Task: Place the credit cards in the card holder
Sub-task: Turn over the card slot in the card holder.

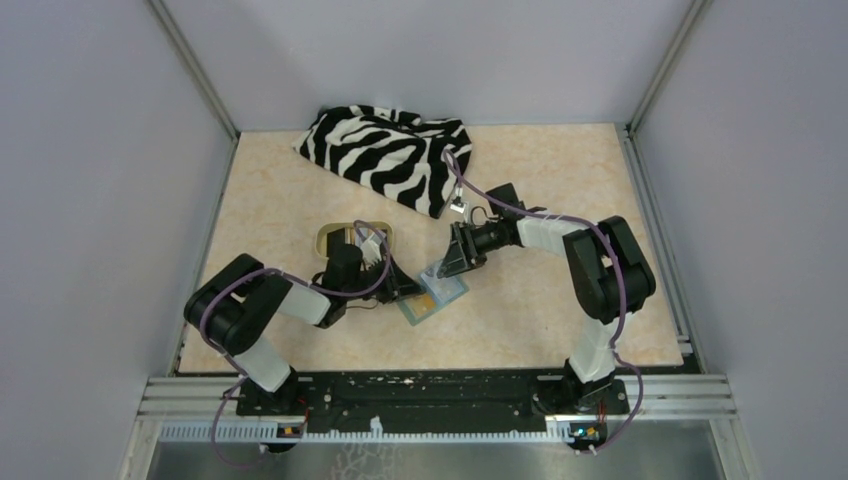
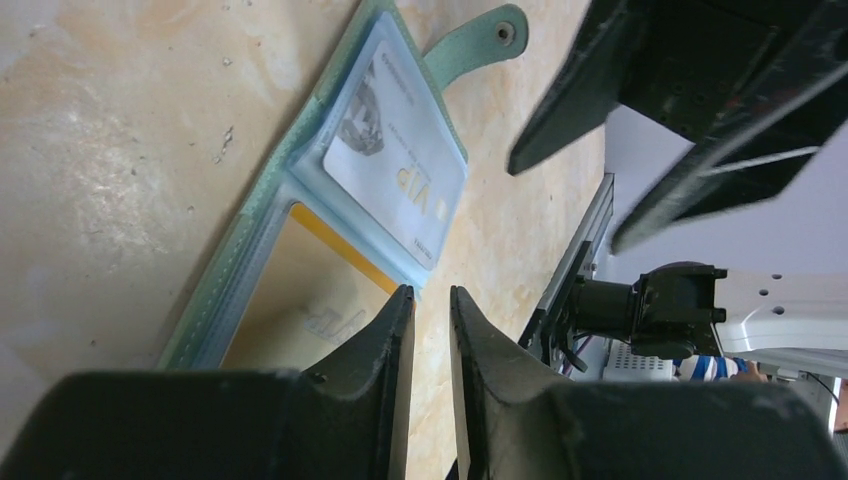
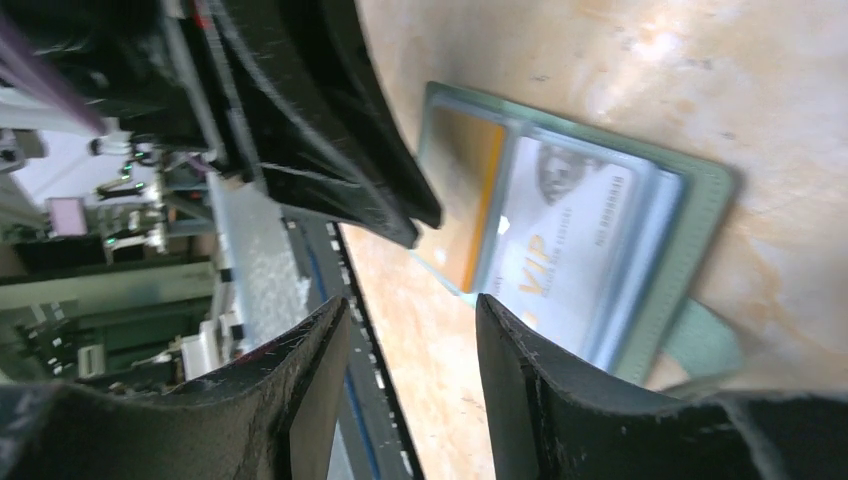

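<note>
Marbled tabletop [image 1: 300, 190], card holder [image 1: 432, 297] lying open at centre
Its sleeves hold the whitish card [image 2: 395, 160] and gold card [image 2: 300, 290]; my left gripper [image 2: 432, 292] stands barely parted, right gripper [image 3: 412, 300] half open, both empty. Seating looks done; next, withdraw and seek remaining cards

A pale, marbled beige table [image 1: 560, 200] carries everything. The sage-green card holder [image 1: 438, 298] lies opened flat on it, near the middle. Left of the card holder and slightly farther back sits a tan oval dish [image 1: 330, 232]. Well behind the card holder, a zebra-striped cloth [image 1: 385, 155] lies crumpled.
</note>
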Robot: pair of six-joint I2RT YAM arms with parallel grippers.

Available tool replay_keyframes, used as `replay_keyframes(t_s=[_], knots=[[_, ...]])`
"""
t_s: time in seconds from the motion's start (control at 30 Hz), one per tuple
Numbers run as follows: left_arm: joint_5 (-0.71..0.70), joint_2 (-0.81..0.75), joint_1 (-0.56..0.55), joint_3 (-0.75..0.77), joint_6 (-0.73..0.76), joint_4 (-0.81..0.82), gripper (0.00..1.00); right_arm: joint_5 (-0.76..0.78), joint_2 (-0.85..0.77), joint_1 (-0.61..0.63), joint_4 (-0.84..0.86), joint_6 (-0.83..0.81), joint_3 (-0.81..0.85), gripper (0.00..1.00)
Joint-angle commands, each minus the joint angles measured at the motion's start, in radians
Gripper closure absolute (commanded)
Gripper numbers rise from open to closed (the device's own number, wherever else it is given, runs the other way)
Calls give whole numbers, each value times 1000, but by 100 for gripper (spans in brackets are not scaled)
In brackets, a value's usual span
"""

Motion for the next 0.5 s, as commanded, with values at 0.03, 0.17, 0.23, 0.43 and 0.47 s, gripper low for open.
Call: replay_keyframes(t_s=[0.03,0.17,0.23,0.43,0.47], knots=[[-8,-29,-7,2,15,14,74,170,-9,7,-17,-52,13,49],[-10,-4,-6,16,12,0,76,240,8,14,-33,-60,21,48],[-10,12,-6,26,12,-7,78,260,11,19,-42,-68,26,48],[-1,62,-7,49,12,-12,86,275,30,25,-51,-74,30,48],[-2,68,-7,51,12,-13,87,276,34,27,-52,-74,30,48]])
